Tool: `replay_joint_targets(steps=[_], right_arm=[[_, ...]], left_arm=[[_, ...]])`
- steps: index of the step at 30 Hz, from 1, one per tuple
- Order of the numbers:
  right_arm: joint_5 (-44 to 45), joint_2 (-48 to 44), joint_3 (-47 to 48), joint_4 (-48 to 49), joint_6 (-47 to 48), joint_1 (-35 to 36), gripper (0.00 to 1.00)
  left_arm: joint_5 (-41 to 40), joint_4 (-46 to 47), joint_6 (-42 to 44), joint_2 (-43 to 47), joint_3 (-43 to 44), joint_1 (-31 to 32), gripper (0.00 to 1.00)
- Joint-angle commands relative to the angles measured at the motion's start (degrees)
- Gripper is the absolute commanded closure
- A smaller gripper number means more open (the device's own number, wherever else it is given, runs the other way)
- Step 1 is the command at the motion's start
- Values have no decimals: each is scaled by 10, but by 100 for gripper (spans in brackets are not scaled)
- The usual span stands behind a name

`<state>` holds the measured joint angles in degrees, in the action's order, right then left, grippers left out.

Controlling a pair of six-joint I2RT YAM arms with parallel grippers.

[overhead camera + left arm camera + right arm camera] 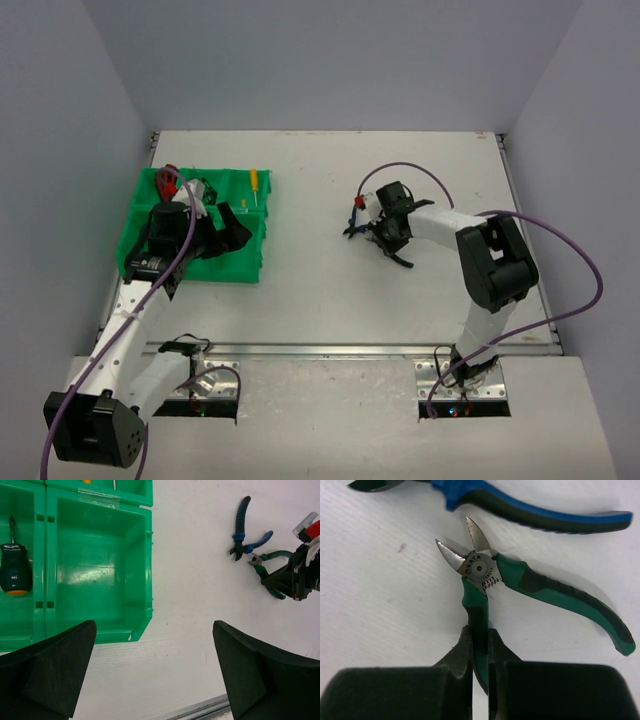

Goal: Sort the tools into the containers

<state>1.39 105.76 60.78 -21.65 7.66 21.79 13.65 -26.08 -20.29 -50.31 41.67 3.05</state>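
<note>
Green-handled cutters (pixel 545 592) lie on the white table with their blades apart. My right gripper (pixel 480 640) is shut on one of their handles, the other handle splaying to the right. Blue-handled pliers (pixel 530 510) lie just beyond them. In the top view the right gripper (pixel 375 232) is at table centre, beside the blue pliers (pixel 353 222). The green bin tray (pixel 135 235) sits at the left. My left gripper (pixel 232 232) hangs open at the tray's right edge, and in its wrist view the left gripper (pixel 155 670) holds nothing.
A red-handled tool (pixel 167 180) and a yellow screwdriver (pixel 254 183) lie in the tray's far compartments. A black-handled screwdriver (pixel 15 567) lies in one compartment beside an empty one (pixel 95 575). A metal rail (pixel 350 350) runs along the table's near edge.
</note>
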Motion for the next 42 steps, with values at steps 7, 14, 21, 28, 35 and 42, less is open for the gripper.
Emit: replay_joint_targets(steps=[7,14,21,28,35,42], right_arm=[[55,-138,-71,-1,37,111,100],[33,-296,-139,67,117,203,100],[-14,-263,-113,150,232,307,100],[3,-143,-4,239,345,366,100],[-70,-75,43,331,440,390,100],[-92,-17,92,386,517,393,100]], left_arm=[[61,45,-11,7,3,3,0],[170,100,-53,-12,14,3,0],[-156,34,-129,84,43,3,0],[-412,-22,-146,173,63,4,0],[-382,-7,-119,173,55,3,0],[-383,-12,-76,199,49,3,0]])
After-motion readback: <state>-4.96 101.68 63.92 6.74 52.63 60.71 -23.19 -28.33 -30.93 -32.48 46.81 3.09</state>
